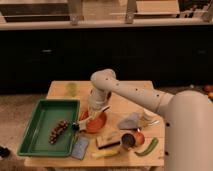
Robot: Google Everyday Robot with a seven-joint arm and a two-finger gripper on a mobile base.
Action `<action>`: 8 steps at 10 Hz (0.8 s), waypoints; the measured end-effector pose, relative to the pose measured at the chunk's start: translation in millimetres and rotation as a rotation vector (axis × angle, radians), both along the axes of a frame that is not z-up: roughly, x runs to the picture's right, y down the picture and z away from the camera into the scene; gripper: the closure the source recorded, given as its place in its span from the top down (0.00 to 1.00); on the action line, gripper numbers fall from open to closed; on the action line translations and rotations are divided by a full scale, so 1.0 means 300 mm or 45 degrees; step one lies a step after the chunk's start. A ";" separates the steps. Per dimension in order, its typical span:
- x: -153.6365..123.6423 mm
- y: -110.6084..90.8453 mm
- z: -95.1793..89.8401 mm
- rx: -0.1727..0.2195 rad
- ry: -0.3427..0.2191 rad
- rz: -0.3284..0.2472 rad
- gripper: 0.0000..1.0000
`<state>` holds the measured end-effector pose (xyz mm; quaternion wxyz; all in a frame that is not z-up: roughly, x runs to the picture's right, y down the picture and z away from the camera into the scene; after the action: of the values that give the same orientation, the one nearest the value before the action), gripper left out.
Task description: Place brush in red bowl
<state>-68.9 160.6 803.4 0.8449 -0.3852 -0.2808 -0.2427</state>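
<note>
Okay, we see the arm [131, 91] reaching from the white robot body at 4 o'clock across the wooden table [125, 102], elbow bent near table centre, forearm dropping straight down. We put the gripper [95, 114] right over the red bowl [95, 122], at the bowl's 12 o'clock edge. How wide the claw stands and whether it has hold of anything, we cannot tell. We mark the brush [90, 119] as a slim pale stick lying tilted across the bowl, its dark head [75, 126] poking past the rim at 9 o'clock, the pale end up by the gripper; whether it touches the claw we cannot tell. We note a green tray [35, 131] at the bowl's 9 o'clock with a dark clustered item [57, 131] inside. At the bowl's 5 o'clock sit a tan block with black top [106, 142], a yellow piece [106, 153] and a dark bowl [128, 140].
</note>
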 end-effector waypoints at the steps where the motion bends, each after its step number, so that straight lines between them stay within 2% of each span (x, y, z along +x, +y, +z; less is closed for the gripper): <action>1: 0.003 0.000 0.001 -0.002 -0.001 0.000 0.78; 6: 0.009 0.002 0.001 -0.010 -0.008 0.002 0.80; 8: 0.014 -0.004 -0.003 -0.005 -0.023 0.024 0.80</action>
<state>-64.6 159.3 802.3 0.8439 -0.3819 -0.2925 -0.2375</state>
